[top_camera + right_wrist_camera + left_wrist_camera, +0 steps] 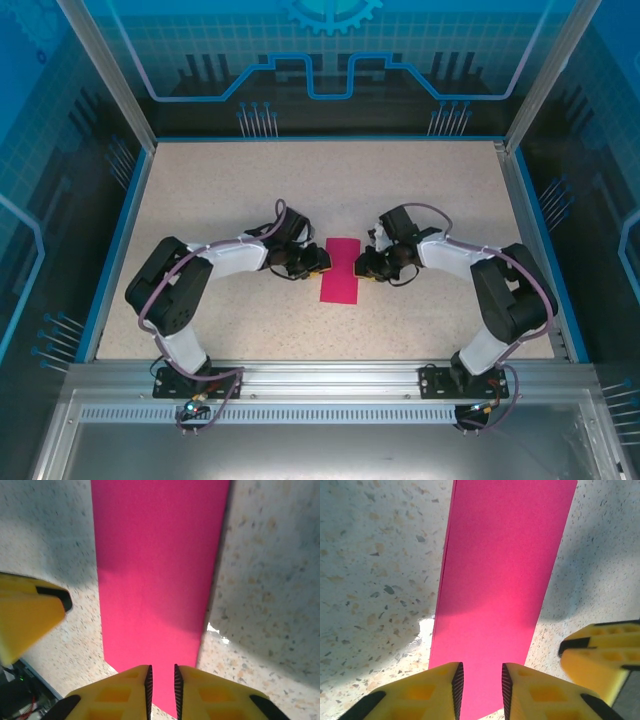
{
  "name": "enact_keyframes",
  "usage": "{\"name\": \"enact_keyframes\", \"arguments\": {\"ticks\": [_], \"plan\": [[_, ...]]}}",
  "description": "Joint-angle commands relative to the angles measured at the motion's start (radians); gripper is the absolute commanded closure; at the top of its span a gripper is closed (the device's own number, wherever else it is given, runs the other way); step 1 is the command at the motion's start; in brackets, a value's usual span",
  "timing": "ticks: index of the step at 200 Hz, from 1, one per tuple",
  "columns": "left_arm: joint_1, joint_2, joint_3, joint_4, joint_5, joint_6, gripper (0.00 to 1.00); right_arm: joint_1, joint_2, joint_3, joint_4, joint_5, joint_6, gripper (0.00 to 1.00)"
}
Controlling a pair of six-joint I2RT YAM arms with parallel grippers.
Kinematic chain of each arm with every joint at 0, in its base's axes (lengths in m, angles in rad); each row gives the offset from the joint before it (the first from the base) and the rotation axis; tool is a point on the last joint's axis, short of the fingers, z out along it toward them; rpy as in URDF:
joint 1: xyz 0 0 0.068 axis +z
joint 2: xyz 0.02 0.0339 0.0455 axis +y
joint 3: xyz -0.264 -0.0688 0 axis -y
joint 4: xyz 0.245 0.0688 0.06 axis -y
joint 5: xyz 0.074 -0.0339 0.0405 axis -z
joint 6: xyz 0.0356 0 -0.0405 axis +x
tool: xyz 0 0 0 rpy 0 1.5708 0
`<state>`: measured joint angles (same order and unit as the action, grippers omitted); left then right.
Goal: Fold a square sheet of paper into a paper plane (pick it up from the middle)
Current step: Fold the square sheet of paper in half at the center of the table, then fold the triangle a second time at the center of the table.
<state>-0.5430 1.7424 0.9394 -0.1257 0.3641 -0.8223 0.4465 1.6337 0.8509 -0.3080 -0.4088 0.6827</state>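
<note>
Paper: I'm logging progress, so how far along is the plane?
Done: the paper looks folded in half, a flat narrow strip. In hand: nothing gripped; the left gripper and right gripper sit slightly open at its edge. Left: nose and wing folds.

Quick headcount, here goes: one magenta-pink sheet of paper (340, 270), just a single narrow rectangle, sitting on one speckled table (250, 190). Two robot arms, so one left arm (200, 270) and one right arm (480, 265), which means two grippers too: one left gripper (318, 262) and one right gripper (362, 266). Each gripper has two yellow fingers (437, 692), so four fingers total, and every finger has one black ribbed pad (458, 682), four pads. Also two black base plates (195, 382) at the near rail, one per arm.
</note>
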Motion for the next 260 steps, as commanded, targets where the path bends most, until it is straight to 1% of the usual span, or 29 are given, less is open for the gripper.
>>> {"name": "enact_keyframes", "arguments": {"ticks": [1,15,55,78,128,173,225,260], "plan": [[0.021,-0.006,-0.020,0.007,0.027,-0.024,0.69,0.007,-0.028,-0.028,0.058,0.039,0.051,0.75],[0.028,0.001,-0.017,0.024,0.048,-0.026,0.65,0.008,-0.009,-0.016,0.057,0.027,0.048,0.72],[0.039,0.005,-0.017,0.036,0.062,-0.029,0.63,0.008,0.039,0.003,0.094,-0.020,0.054,0.68],[0.042,0.008,-0.022,0.045,0.067,-0.036,0.61,0.007,0.062,0.017,0.074,0.001,0.049,0.67],[0.045,0.009,-0.022,0.043,0.067,-0.036,0.60,0.005,0.087,0.011,0.105,-0.033,0.055,0.66],[0.046,0.015,-0.021,0.036,0.064,-0.031,0.60,0.003,0.071,0.015,0.102,-0.024,0.056,0.67],[0.046,0.028,-0.016,0.042,0.073,-0.032,0.60,-0.003,0.118,0.018,0.113,-0.035,0.055,0.67],[0.046,0.034,-0.013,0.049,0.088,-0.031,0.56,-0.008,0.123,0.010,0.107,-0.033,0.045,0.67]]}}
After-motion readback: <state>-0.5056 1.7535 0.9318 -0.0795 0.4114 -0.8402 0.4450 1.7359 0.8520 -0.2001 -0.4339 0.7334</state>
